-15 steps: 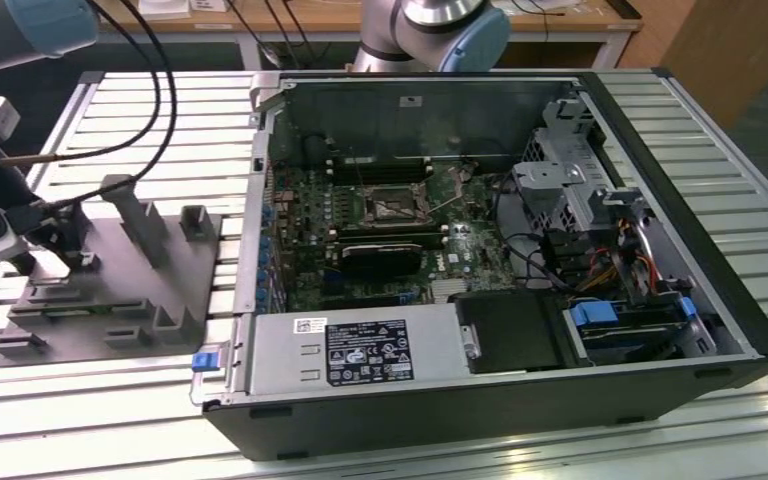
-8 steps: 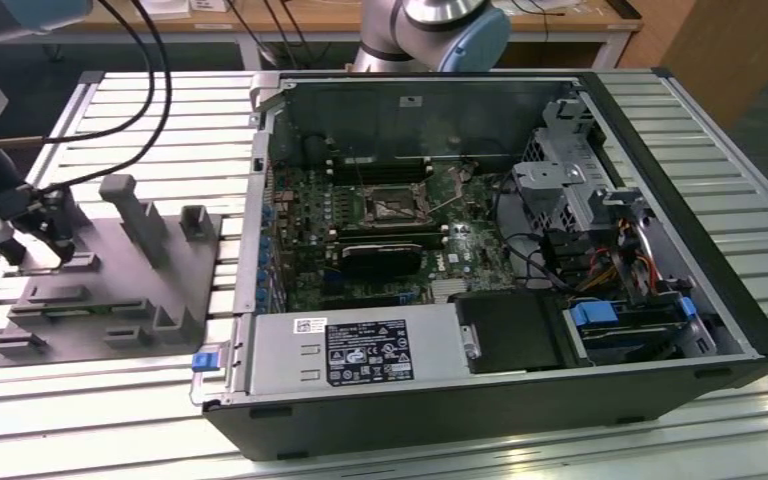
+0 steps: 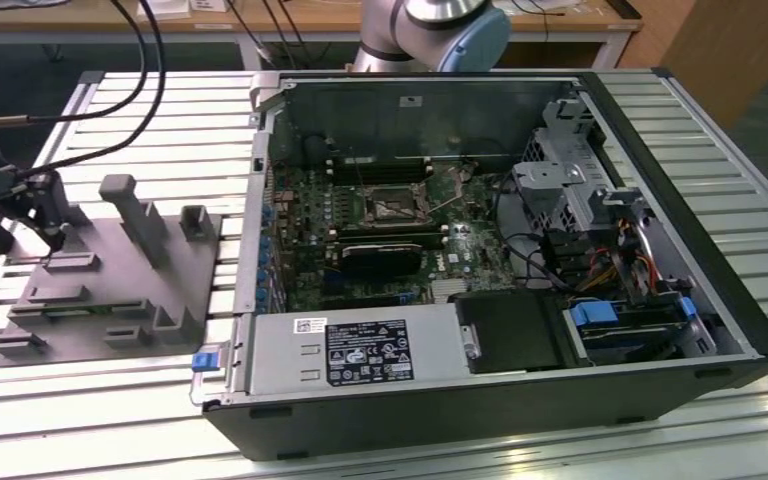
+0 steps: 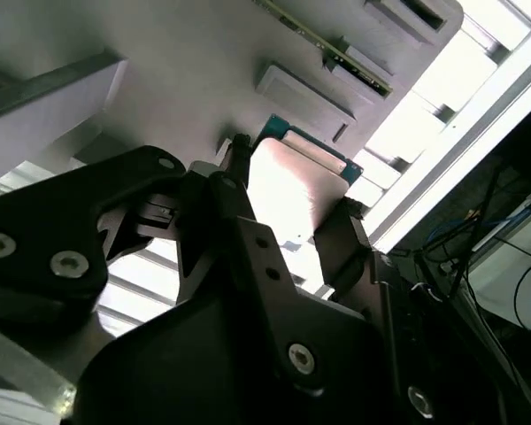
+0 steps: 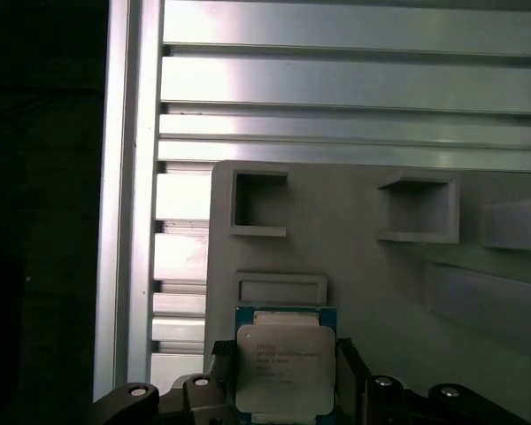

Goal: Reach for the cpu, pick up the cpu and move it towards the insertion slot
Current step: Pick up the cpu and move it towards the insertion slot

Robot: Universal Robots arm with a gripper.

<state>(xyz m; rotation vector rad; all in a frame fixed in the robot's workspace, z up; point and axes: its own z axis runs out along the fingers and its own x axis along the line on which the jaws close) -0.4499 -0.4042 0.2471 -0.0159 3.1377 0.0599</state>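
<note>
The cpu, a small square chip with a silvery top and a green rim, is held above the grey plastic fixture. My gripper is at the fixture's far end, on the exterior view's left. Its two dark fingers press against opposite edges of the chip, which is lifted clear of the fixture. The second wrist view shows the cpu held between the same fingers. The insertion slot, a square socket with a shiny frame, sits on the motherboard inside the open computer case.
The grey fixture carries upright posts and several pockets close to my gripper. The case's metal wall stands between the fixture and the motherboard. A black card lies just below the socket. Cables hang over the slatted table.
</note>
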